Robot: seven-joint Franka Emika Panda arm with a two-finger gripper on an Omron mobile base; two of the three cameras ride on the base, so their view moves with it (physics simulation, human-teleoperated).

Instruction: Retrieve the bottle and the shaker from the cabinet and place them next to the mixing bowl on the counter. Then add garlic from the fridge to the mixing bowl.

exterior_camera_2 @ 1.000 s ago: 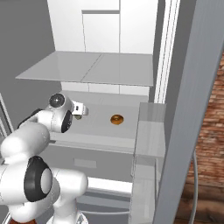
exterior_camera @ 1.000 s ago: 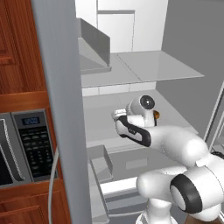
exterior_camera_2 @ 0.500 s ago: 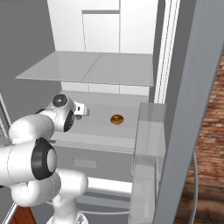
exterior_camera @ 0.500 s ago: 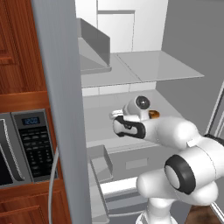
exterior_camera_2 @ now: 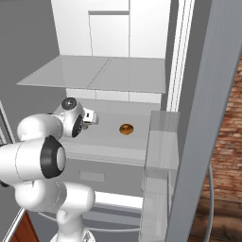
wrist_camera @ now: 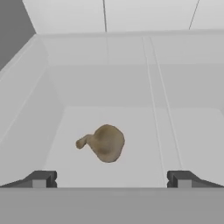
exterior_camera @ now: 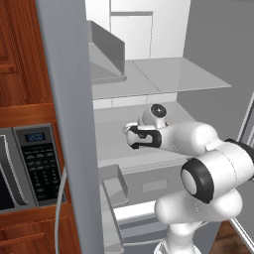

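The gripper is held out roughly level with its jaws spread wide, gripping nothing, some way short of the garlic lying at the hand view's center on the white fridge shelf. The bulb is looking light, firm and papery-skinned, best pinched across its round body. It is showing pale tan with a stubby stem pointing left.

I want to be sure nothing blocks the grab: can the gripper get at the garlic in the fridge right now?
Probably yes. In the hand view the garlic lies alone on a white fridge shelf, ahead of the open gripper, between the lines of its fingertips, with nothing between them.
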